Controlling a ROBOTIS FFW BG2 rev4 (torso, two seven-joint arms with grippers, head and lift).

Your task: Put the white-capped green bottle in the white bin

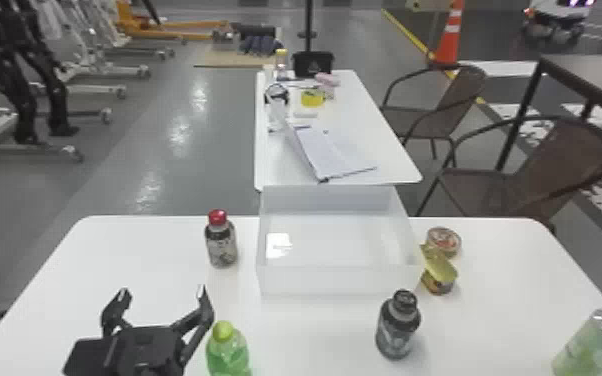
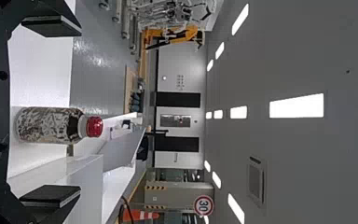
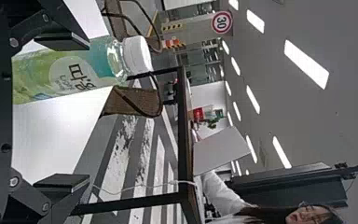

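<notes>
The white-capped green bottle (image 1: 597, 342) stands at the near right of the table. In the right wrist view the same bottle (image 3: 70, 70) is close to my open right gripper (image 3: 63, 114), nearer one finger than the other, and not gripped. The white bin (image 1: 340, 280) sits mid-table with its top open and nothing inside. My left gripper (image 1: 162, 295) is open over the table's left part, beside a green bottle with a yellow-green cap. In the left wrist view the left gripper (image 2: 53, 112) has its fingers wide apart, the red-capped bottle beyond them.
A red-capped bottle (image 1: 221, 242) stands left of the bin, a dark bottle (image 1: 398, 325) in front of it, and two cans (image 1: 443, 241) at its right. The yellow-green-capped bottle (image 1: 228, 352) is at the near edge. Behind is another table (image 1: 380, 145) with a binder; chairs are on the right.
</notes>
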